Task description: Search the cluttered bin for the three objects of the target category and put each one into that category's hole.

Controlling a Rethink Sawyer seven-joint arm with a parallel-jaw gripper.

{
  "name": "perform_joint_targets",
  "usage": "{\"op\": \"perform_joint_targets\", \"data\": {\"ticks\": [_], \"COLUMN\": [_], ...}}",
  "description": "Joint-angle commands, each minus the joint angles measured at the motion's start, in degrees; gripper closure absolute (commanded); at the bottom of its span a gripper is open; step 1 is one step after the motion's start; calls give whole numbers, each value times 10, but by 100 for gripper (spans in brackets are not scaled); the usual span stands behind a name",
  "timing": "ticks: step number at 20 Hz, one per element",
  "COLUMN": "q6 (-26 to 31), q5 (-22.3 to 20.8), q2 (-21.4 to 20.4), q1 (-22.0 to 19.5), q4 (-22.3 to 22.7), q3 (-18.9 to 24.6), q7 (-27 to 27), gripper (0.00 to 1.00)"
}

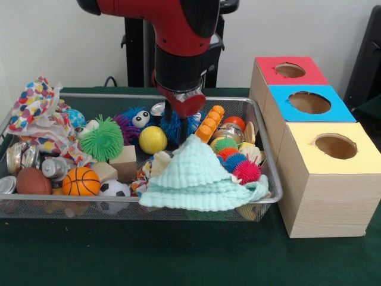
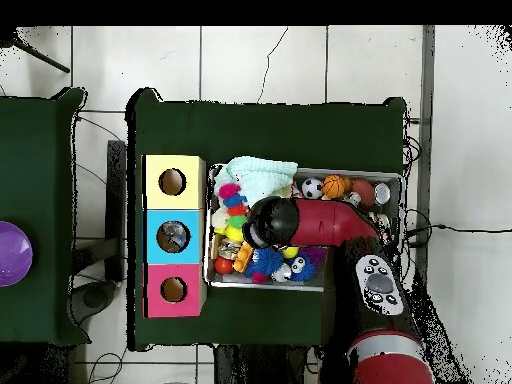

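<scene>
Reaching straight down — arm (image 1: pixel 178 42) over bin (image 1: pixel 262 179) | pincer (image 1: pixel 177 126) among toys — grip unclear

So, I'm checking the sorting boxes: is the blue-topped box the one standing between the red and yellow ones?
Yes, the blue-topped box stands between the red-topped box and the yellow-topped box.

My bin (image 1: pixel 262 156) is wire mesh metal; the mint cloth (image 1: pixel 193 176) looks soft, waffle-textured. The boxes (image 1: pixel 324 196) show matt bare wood.
</scene>
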Motion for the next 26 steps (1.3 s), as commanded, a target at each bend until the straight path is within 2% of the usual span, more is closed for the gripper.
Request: {"op": "perform_joint_targets", "data": {"ticks": [1,15,18,21,26], "q6": [-64,-224,-274,-281,-268], "q5": [-35,-11,-10,-11,-16], "q2": [50,64,79,82,102], "q1": [-15,-23,-10,17,12], "q4": [-25,-9,-22,-44,-71], "q3": [24,33,16,-24,-32], "q7": [-44,12,37,48,10], "gripper": [0,0,0,0,0]}}
